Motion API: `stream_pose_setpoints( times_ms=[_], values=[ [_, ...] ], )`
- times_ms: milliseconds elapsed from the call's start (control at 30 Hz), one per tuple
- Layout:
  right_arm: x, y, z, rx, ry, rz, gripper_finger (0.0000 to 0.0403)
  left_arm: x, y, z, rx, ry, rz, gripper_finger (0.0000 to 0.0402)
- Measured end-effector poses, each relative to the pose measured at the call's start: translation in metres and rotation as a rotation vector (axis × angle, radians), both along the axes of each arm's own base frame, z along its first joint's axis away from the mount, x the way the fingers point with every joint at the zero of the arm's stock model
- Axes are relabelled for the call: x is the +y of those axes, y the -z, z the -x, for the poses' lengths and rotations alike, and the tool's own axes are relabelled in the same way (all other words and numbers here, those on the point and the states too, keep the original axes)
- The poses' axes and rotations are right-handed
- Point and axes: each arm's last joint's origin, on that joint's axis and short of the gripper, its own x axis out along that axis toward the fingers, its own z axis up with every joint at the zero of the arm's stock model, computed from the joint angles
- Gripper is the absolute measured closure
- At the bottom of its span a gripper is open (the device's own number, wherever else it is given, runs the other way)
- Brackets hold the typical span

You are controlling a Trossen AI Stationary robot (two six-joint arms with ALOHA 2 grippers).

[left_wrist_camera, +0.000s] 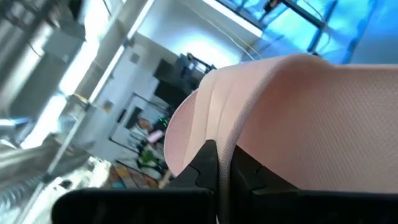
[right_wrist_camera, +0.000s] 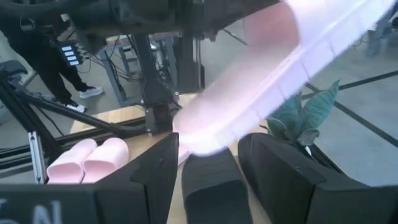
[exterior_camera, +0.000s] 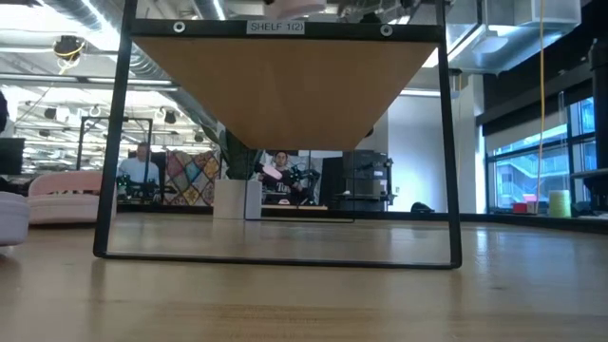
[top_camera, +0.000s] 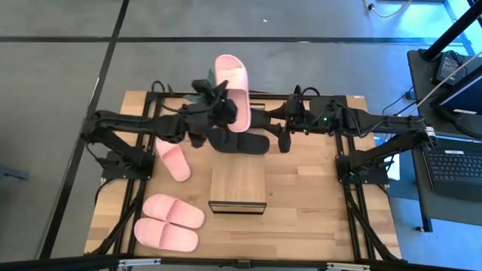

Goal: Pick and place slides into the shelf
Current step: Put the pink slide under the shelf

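Figure: carry phase. The left gripper, clenched on a pale pink slide, holds it aloft at twelve o'clock from the shelf. The slide's long axis runs roughly twelve-to-six, tipped slightly toward eleven; the toe points toward twelve. The right gripper, released and empty, waits over the black slide on top of the shelf. Advisable: hold the slide up and pass it to the right gripper before letting go.

The black slides lie partly hidden under the arms and the raised pink slide
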Motion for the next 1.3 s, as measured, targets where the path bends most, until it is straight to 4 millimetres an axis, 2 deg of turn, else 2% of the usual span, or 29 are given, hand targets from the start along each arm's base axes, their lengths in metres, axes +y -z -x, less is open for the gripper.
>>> stream_pose_setpoints(
  times_ms=[133, 333, 767, 1033, 1300],
  values=[
    [0.000, 0.000, 0.000, -0.001, 0.002, -0.003, 0.0198, -0.001, -0.003, -0.012, 0.017, 0.006, -0.069, 0.0400],
    [0.000, 0.000, -0.001, -0.021, 0.024, -0.090, 0.0199, -0.004, -0.012, -0.012, -0.046, 0.091, -0.115, 0.0400],
    [-0.019, 0.000, 0.000, -0.106, 0.161, -0.419, 0.0198, -0.013, -0.017, -0.011, -0.045, 0.129, -0.156, 0.0400],
    [-0.019, 0.000, 0.000, -0.109, 0.148, -0.424, 0.0198, -0.011, -0.017, -0.011, -0.046, 0.131, -0.160, 0.0400],
    [-0.013, -0.009, -0.002, -0.183, 0.101, -0.399, 0.0198, -0.009, -0.018, -0.011, -0.049, 0.124, -0.159, 0.0400]
  ],
)
